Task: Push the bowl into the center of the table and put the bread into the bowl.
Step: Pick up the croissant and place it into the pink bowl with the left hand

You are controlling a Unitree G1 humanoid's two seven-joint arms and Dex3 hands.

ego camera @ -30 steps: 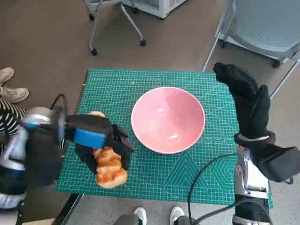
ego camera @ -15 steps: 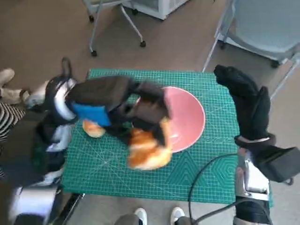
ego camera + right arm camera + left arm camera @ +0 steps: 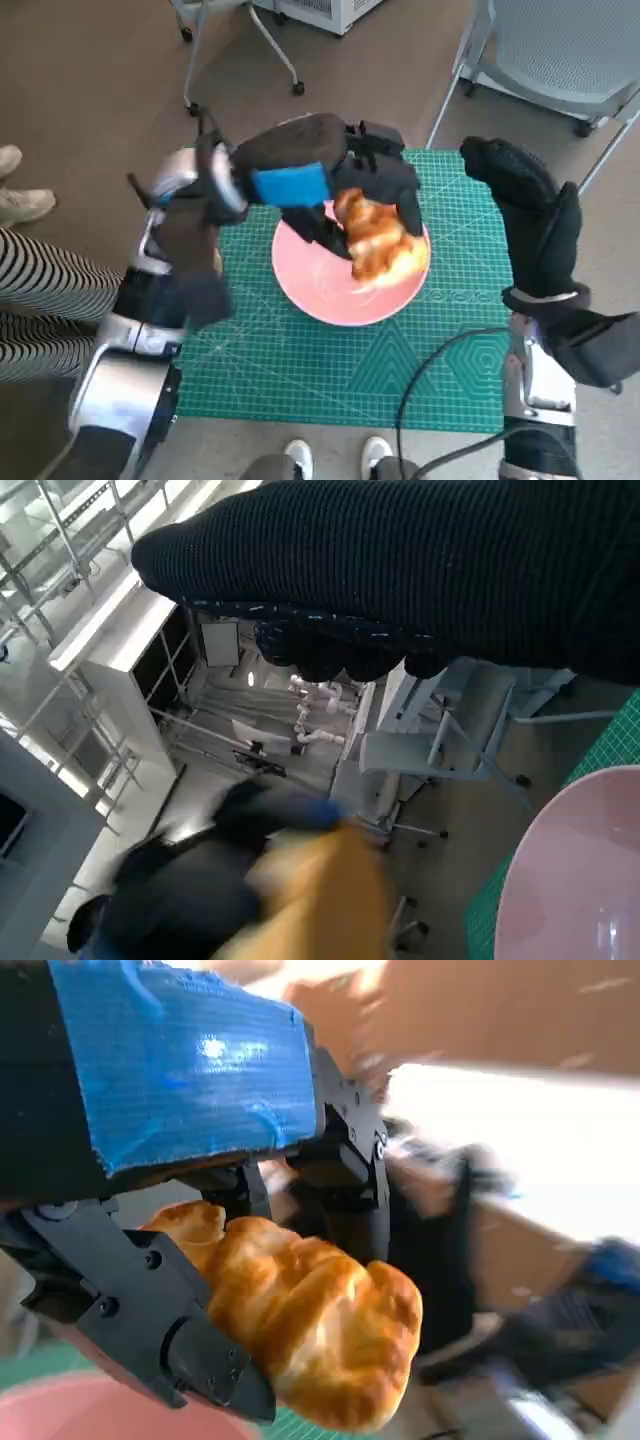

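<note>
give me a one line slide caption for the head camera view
Left hand holds the bread over the pink bowl on the green cutting mat; gloved right hand hovers beside.

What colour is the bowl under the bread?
The bowl is pink, seen best in the head view, with the bread held over it.

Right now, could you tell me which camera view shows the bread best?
The left wrist view: the bread is large in the frame, sharp, gripped by the left hand. The head view shows it smaller, over the pink bowl. The right wrist view shows only an orange blur.
</note>
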